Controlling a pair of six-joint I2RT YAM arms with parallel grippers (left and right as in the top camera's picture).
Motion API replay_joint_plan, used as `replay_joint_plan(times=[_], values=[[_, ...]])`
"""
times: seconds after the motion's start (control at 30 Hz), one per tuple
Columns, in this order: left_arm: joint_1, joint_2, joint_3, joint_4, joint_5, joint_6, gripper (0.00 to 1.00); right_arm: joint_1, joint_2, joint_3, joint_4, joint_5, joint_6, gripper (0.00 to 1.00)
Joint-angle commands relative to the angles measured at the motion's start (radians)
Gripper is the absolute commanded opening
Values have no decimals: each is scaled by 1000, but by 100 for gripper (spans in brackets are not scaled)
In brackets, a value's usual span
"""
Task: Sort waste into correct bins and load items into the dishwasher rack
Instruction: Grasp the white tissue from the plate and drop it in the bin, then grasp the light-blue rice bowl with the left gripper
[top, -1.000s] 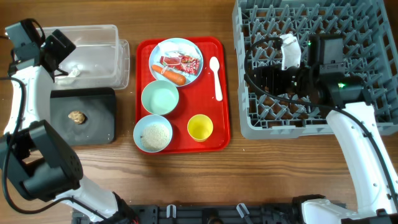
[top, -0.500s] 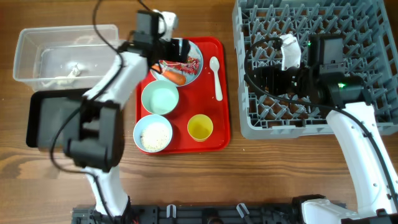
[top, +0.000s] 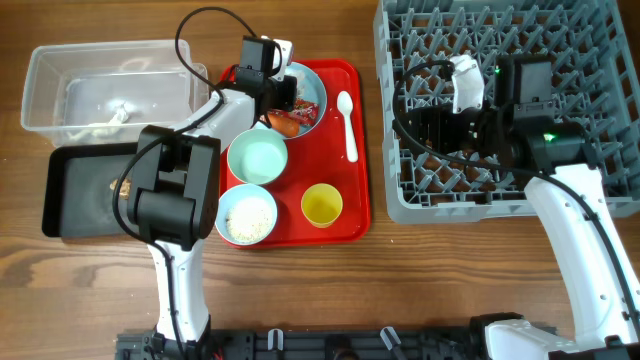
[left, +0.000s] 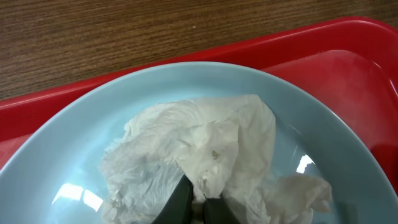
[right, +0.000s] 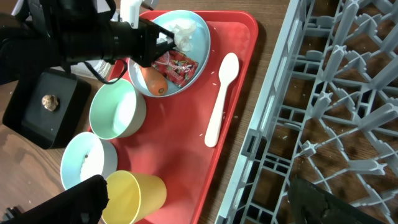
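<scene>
White crumpled paper (left: 205, 149) on pale blue plate (left: 74, 143), tight in closed left gripper (left: 198, 200).

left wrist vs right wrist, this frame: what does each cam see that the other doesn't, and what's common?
Left wrist only: a close-up of the left gripper pinching the crumpled white paper, creases and contact point visible.

Right wrist only: the carrot piece, wrapper, white spoon, green bowl, rice bowl, yellow cup, brown lump on the black tray, and the dishwasher rack.

Both: the paper, the pale blue plate, the red tray.
</scene>
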Motion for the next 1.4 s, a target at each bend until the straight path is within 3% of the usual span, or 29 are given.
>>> replay_joint_plan(times=[0.0,0.2,0.37,0.5,0.67,0.7,0.73,0.77,0.8,0.97,1.03,1.13,1.37], values=[[-7,34,3,-11,9,-11,4,2,2,16,-2,2,-13,95],[43,-245,32,-66,-6,-175,4,2,2,16,-11,2,-14,95],[175,-475,32,-272,-306,-186,4,2,2,16,-6,2,-13,95],[376,-447,27,-317,-327,-187,4,2,2,16,1,2,-13,95],[539,-287,27,-229,-323,-188,4,2,2,16,10,2,-13,95],[555,-254,27,-218,-323,-195,14,2,2,16,10,2,-12,95],[560,-244,27,-222,-323,-195,56,2,2,16,10,2,-12,95],[560,-244,27,-222,-323,-195,88,2,2,16,10,1,-13,95],[557,-259,32,-217,-323,-195,100,2,2,16,11,0,-12,95],[491,-433,32,-226,-288,-195,100,2,2,16,11,-2,-12,95],[410,-516,32,-324,-176,-325,100,2,2,16,13,-2,-8,96],[253,-507,29,-443,-146,-456,100,2,2,16,10,-2,-6,98],[1,-472,29,-821,-131,-376,100,2,2,16,-1,-3,-4,98]])
